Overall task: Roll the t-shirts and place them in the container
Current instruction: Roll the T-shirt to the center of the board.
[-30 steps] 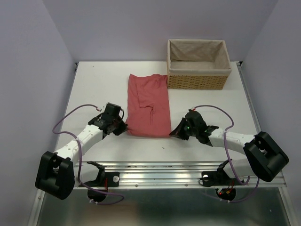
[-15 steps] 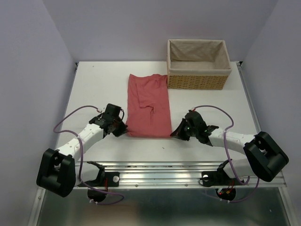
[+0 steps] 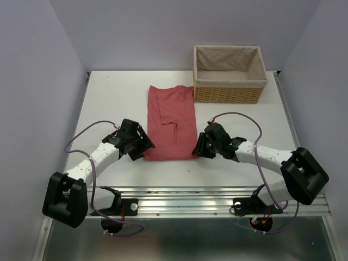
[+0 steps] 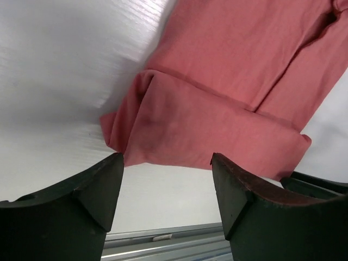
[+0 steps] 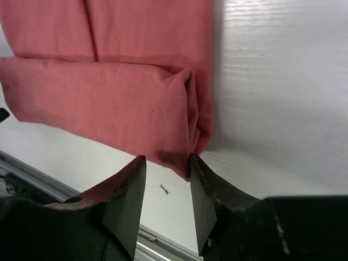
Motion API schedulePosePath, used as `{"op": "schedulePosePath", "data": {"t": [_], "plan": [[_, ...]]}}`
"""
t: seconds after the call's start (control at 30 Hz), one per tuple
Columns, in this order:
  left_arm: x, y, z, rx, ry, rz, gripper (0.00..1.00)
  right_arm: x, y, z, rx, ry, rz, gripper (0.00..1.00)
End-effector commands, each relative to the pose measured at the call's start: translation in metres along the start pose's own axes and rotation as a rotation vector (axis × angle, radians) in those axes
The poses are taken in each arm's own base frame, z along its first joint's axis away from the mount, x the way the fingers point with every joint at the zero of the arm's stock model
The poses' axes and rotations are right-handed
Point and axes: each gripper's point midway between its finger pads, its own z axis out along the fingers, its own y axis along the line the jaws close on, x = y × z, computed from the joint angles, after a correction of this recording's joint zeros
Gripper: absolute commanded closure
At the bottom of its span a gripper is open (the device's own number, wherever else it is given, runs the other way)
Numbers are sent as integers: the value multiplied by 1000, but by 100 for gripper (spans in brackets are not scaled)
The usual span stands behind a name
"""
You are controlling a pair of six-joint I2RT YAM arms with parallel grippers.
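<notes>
Soft, matt knit cloth in the t-shirt (image 4: 217, 109), fine-textured, gently creased along the folds. Smooth white table (image 3: 109, 103) with fine linear grain and dull sheen. Rough woven wicker on the basket (image 3: 228, 96), lined in plain coarse beige fabric. Dark matt plastic, scuffed at the edges, on left gripper (image 4: 167, 166) and right gripper (image 5: 167, 163). Brushed metal rail (image 3: 185, 197) at the near edge; smooth white plastic shell on the left arm (image 3: 100, 157).

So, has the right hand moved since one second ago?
Yes. Against the fixed basket, the right hand shifted left, reaching the t-shirt at its near right corner.
</notes>
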Motion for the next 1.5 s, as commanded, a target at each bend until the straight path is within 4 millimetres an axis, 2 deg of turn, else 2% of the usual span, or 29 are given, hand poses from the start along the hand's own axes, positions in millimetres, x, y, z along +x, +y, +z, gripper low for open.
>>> {"op": "schedulePosePath", "data": {"t": [0.0, 0.03, 0.13, 0.17, 0.23, 0.3, 0.4, 0.47, 0.53, 0.6, 0.63, 0.77, 0.9, 0.93, 1.1, 1.23, 1.27, 1.37, 1.47], "plan": [[-9, -13, -12, 61, -26, 28, 19, -19, -4, -15, 95, -77, -147, 56], [-13, -13, -14, 53, -40, 25, 18, -21, -7, -18, 110, -86, -164, 56], [-27, -11, -29, 31, -100, 23, 18, -34, 4, -32, 164, -167, -264, 55], [-37, -18, -38, 46, -138, 26, 18, -37, 6, -34, 183, -182, -293, 54], [-53, -18, -48, 25, -206, 40, 17, -51, 14, -41, 224, -231, -375, 52], [-70, -19, -60, -2, -264, 54, 17, -56, 12, -39, 280, -242, -436, 48], [-89, -23, -73, -26, -320, 61, 17, -61, 29, -36, 268, -249, -529, 48], [-97, -26, -79, -27, -342, 64, 17, -64, 48, -34, 222, -249, -585, 48], [-101, -29, -82, -19, -355, 65, 18, -64, 56, -22, 203, -238, -585, 50], [-103, -30, -83, -16, -358, 62, 17, -66, 62, -12, 202, -236, -582, 56], [-104, -31, -84, -12, -358, 61, 18, -62, 56, 2, 229, -208, -585, 58], [-103, -31, -89, -1, -364, 60, 18, -52, 55, 25, 225, -165, -583, 73], [-108, -27, -95, -11, -387, 58, 18, -35, 42, 39, 233, -105, -562, 83], [-108, -27, -96, -10, -390, 56, 18, -33, 45, 40, 216, -100, -550, 85], [-115, -32, -101, 11, -407, 57, 18, 3, 33, 48, 208, -29, -502, 90], [-123, -36, -108, 9, -428, 56, 18, 37, 43, 60, 170, 39, -466, 91], [-126, -38, -112, 12, -440, 56, 18, 44, 52, 62, 151, 50, -469, 90], [-132, -38, -121, 12, -473, 53, 17, 56, 65, 69, 107, 89, -447, 90], [-139, -37, -129, 6, -490, 54, 17, 68, 94, 70, -9, 116, -457, 89]]}}
